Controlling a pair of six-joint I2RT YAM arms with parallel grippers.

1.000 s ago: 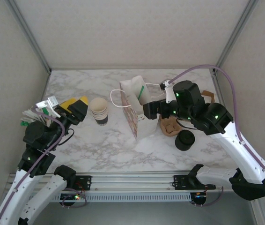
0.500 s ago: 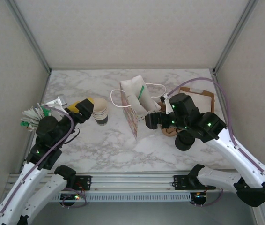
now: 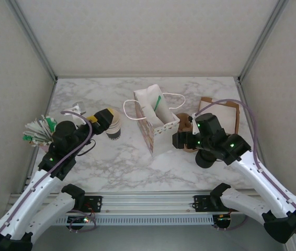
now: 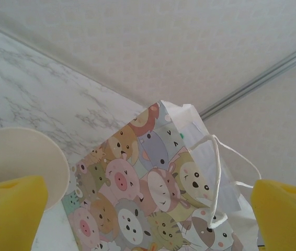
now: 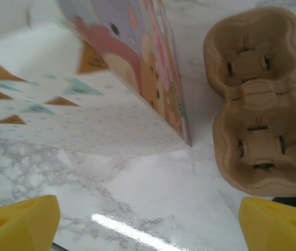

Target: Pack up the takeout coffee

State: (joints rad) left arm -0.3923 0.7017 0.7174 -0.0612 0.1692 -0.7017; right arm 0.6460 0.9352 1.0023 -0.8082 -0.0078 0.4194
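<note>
**Right arm clear of the bag, left arm closing on the cups**

- Change, right side: over the last second your right gripper (image 3: 178, 139) has pulled back from above the paper bag (image 3: 161, 130). It is now lower but still well above the worktop, just beside the bag's right wall, with its jaws spread and nothing between them.
- Change, left side: your left gripper (image 3: 105, 117) has moved a little to the right and down. It is now just beside the stack of cups (image 3: 112, 124), also spread and empty.
- My read: the right arm's visit to the bag looks finished and the left arm is taking its turn. You can't confirm a drop-off from here.
- Bag: it stands upright with its mouth open and a green straw (image 3: 158, 102) leaning inside. Its floor is hidden by the walls.
- Takeout coffee: I cannot tell where it is. The hidden bottom of the bag is the likely spot, so check there before calling it packed.
- Cup carrier (image 5: 258, 104): it lies just beside the bag's base and both wells are empty.
- Stack of lids (image 3: 205, 158): it sits near the right arm.
</note>
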